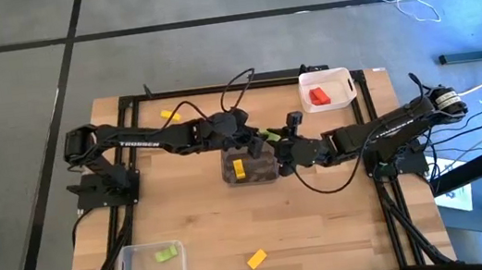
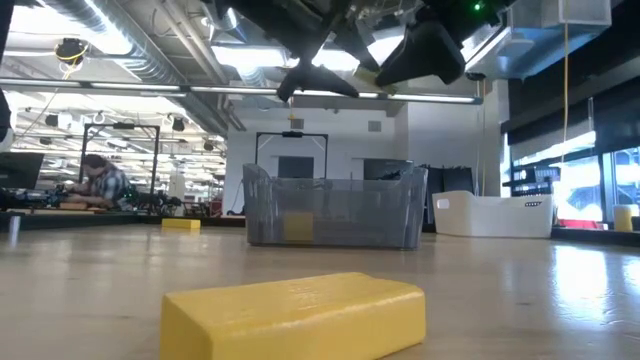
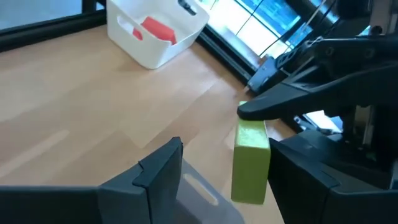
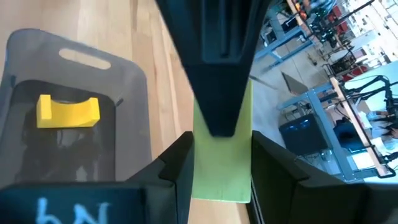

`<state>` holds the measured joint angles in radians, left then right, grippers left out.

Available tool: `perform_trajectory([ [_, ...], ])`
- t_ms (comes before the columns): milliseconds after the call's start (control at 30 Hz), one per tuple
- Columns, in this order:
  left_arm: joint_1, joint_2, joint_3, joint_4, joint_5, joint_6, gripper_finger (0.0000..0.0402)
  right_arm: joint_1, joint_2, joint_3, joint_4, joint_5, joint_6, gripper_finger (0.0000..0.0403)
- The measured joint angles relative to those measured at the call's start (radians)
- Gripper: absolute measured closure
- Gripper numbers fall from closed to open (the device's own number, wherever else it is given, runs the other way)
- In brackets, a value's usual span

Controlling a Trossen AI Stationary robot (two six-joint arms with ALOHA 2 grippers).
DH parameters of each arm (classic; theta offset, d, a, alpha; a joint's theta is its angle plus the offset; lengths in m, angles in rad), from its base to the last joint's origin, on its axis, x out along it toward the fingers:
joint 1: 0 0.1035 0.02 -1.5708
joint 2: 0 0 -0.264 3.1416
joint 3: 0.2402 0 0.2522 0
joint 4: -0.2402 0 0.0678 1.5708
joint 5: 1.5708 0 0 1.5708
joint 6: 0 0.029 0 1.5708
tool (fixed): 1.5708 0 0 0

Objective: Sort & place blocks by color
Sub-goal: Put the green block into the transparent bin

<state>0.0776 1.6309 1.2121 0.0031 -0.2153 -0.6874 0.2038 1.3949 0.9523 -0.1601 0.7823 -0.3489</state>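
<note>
Meeting above the middle of the table [image 1: 199,243], the two grippers are both around one light green block [image 3: 250,163], which hangs in the air just beside the grey bin [image 1: 250,166]. The right gripper [image 4: 221,180] has its fingers closed partway on the block's lower half, one finger pressed to each long side. The left gripper [image 3: 224,180] stands with its fingers partly open around the same block; one finger [image 3: 298,180] lies against the block's side, while the other finger [image 3: 158,168] is clear of it with a gap between. The left fingers do not grip the block.

Below and just beside the right fingers, the grey bin holds a yellow block [image 4: 67,111] lying on its floor. Beyond the left fingers, well apart, a white bin [image 3: 155,28] carries a red block [image 3: 158,28].

Far from both sets of fingers, near the table's front edge, a clear bin [image 1: 149,266] holds two light green blocks [image 1: 165,253], and another yellow block [image 1: 256,259] lies loose on the wood near it. A third yellow block [image 1: 167,115] rests on the table behind the left arm.
</note>
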Motion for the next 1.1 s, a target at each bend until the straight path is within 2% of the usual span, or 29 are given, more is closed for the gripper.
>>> perform_trajectory([
  [133,0.001,0.009,0.0,0.001,0.005,-0.014,0.0193,0.0,0.002,0.0,0.003,-0.003,-0.001,0.0278],
  [233,0.002,0.008,0.0,0.004,0.007,-0.014,0.0215,0.0,0.001,0.0,0.008,-0.001,-0.002,0.0278],
  [533,0.002,0.008,0.0,0.016,0.041,0.02,0.0355,-0.001,0.001,0.0,0.008,-0.013,-0.001,0.0278],
  [633,-0.001,0.008,0.0,0.016,0.043,0.035,0.0355,-0.001,0.001,0.0,0.008,-0.023,-0.002,0.0275],
  [833,-0.002,0.008,0.0,0.011,0.044,0.051,0.0355,-0.002,0.001,0.0,0.01,-0.047,0.003,0.0245],
  [1100,0.017,-0.029,-0.003,-0.116,0.037,0.079,0.0355,0.0,-0.021,0.0,0.015,-0.047,0.003,0.0237],
])
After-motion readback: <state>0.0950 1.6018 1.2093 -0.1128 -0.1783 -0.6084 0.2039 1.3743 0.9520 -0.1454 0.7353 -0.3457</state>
